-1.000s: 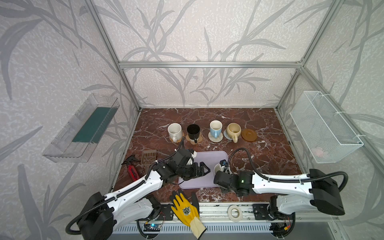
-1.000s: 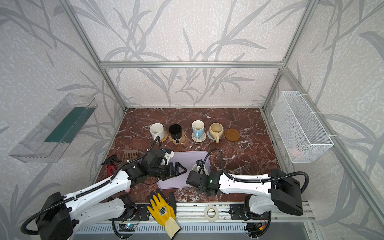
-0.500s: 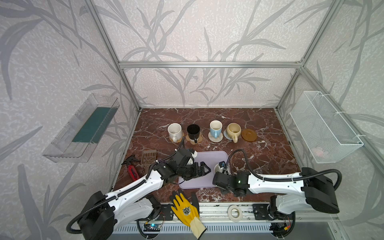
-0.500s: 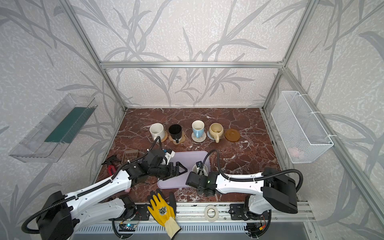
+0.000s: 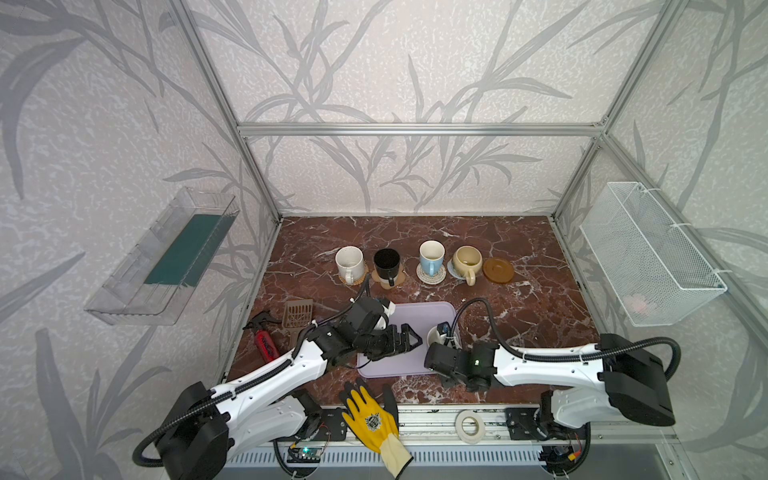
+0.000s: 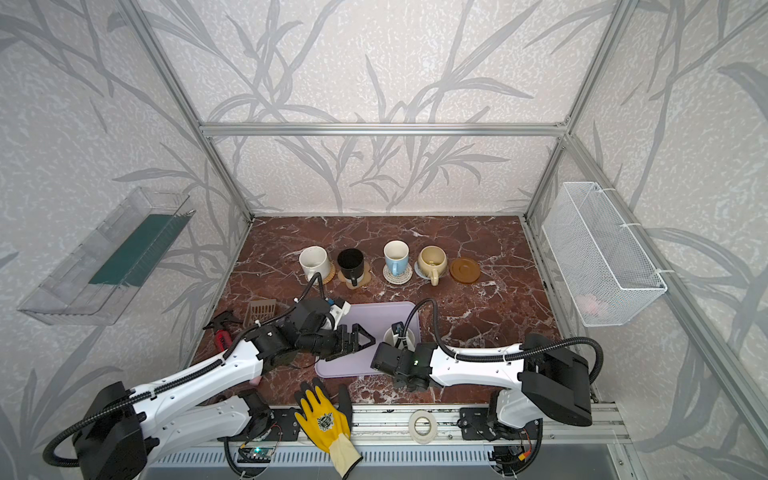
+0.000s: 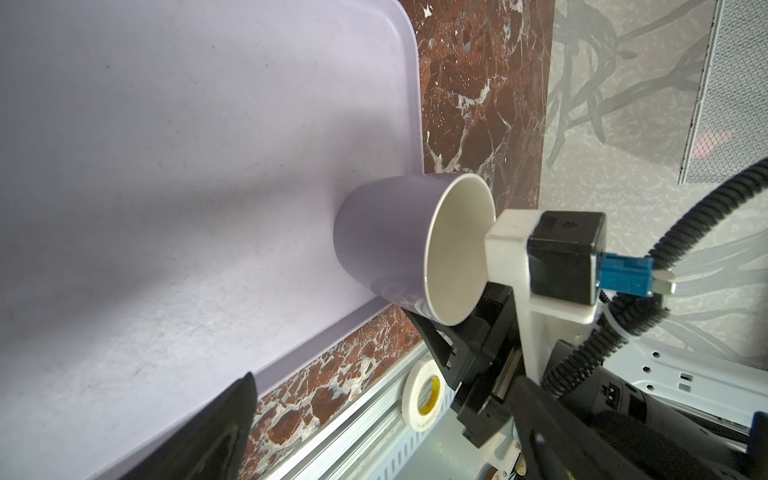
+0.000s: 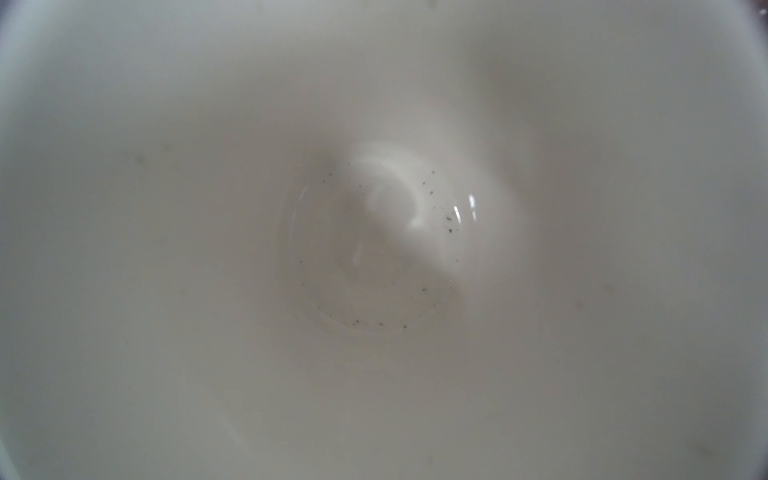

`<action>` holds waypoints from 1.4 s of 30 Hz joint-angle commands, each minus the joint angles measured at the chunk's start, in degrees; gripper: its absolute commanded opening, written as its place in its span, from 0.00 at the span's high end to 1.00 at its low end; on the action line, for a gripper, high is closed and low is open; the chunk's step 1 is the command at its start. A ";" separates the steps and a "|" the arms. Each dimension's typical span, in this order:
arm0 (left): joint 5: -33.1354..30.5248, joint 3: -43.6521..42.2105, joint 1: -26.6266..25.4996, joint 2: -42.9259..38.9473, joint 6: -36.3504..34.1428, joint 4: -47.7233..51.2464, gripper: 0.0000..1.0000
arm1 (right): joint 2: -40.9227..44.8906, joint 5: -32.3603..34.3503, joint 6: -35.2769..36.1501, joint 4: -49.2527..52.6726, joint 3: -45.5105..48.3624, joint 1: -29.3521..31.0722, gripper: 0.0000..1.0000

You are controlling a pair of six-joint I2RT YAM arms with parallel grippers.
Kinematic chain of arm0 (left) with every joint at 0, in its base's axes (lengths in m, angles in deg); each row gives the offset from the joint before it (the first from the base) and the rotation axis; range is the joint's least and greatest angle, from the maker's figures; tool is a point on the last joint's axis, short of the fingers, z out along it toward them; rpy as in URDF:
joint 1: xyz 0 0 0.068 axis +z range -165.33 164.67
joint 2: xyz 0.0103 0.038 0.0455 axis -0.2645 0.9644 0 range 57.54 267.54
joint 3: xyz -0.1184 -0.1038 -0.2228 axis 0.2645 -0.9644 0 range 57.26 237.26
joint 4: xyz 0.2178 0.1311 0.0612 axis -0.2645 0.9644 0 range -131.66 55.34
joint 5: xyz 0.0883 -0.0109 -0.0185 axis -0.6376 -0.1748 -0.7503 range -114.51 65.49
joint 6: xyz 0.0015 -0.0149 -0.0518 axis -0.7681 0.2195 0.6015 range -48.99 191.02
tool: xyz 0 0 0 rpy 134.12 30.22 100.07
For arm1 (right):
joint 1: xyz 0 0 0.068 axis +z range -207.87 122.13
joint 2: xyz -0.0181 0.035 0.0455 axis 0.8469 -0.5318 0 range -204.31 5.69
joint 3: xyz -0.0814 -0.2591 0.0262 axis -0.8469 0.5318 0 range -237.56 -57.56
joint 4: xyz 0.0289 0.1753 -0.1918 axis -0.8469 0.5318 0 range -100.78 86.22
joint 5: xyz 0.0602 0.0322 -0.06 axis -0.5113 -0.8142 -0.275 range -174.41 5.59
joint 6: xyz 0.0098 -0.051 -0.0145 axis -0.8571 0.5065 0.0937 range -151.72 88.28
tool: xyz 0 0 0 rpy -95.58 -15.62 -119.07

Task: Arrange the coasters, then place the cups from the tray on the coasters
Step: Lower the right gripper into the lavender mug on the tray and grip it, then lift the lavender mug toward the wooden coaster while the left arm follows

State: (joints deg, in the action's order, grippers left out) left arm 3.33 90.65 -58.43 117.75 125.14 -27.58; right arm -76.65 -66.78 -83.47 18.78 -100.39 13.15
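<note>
"On the tray [image 5: 415, 316], at the corner nearest the right arm, stands the lavender mug [image 7: 386, 245]. Why is the right tool [image 7: 436, 322] at its rim?"
"Its jaws are closed on the mug's side, though whether on wall or handle cannot be told. That is likely to carry it to the brown coaster [image 5: 498, 271], the only one with no mug."
"And the left tool [image 5: 410, 336]?"
"It hangs open over the tray, holding nothing."
"What changed in the last second?"
"The right tool's jaws were wider and its wrist sat further from the mug. The mug has not moved."
</note>
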 commanded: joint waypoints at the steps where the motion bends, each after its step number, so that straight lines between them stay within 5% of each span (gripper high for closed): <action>1: 0.03 -0.13 -0.16 -0.36 0.73 -1.10 0.02 | -0.80 0.26 0.76 -0.07 -0.85 -0.54 0.84; 14: -2.95 0.06 -0.24 -2.31 2.63 -2.26 0.02 | 2.43 0.88 3.51 1.82 -3.24 -0.80 1.00; 19: -6.20 -3.84 -0.42 -5.53 7.89 -10.93 0.02 | 4.93 1.31 5.91 2.41 -3.45 -2.16 1.00; 42: -6.48 -1.32 -0.77 -6.50 7.28 -20.42 0.01 | 13.81 3.34 12.81 7.13 -8.27 -6.56 1.00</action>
State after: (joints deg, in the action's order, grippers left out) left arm -2.48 87.65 -58.86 112.02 132.60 -45.65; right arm -65.48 -65.88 -72.78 25.27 -105.72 7.93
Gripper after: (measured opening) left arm 0.992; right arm 0.173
